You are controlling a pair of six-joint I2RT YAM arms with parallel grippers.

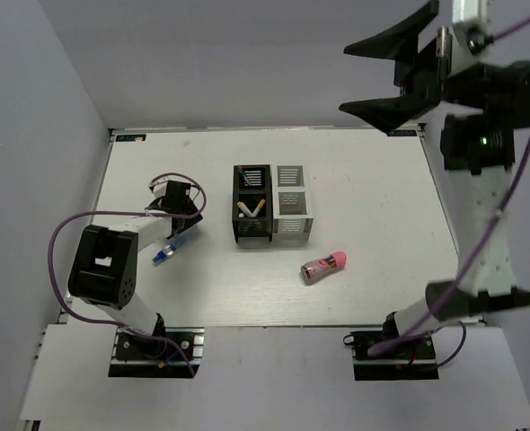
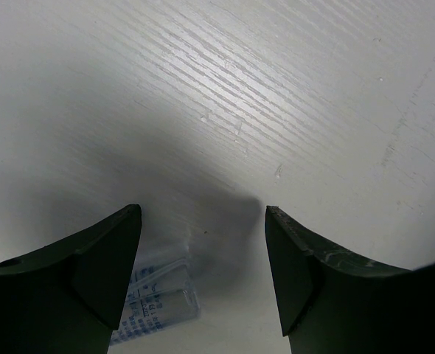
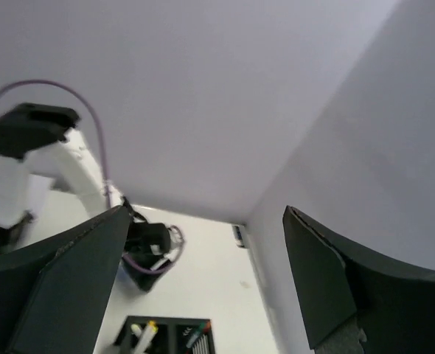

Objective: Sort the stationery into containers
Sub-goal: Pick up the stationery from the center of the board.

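The left gripper [image 2: 203, 214], jaws spread and empty low over the table [image 2: 291, 81], has the small white bottle [image 2: 157, 304] lying flat just base-side of its fingertips, long axis diagonal, far nearer this arm than the raised, spread right gripper [image 1: 386, 76].

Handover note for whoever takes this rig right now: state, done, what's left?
Left tool: open, low over the table, blue-capped bottle beside it, not gripped.
Right tool: open, empty, raised high.
Done: pens stand in the black organiser.
To do: bottle and pink cylinder lie loose on the table; white organiser looks empty.
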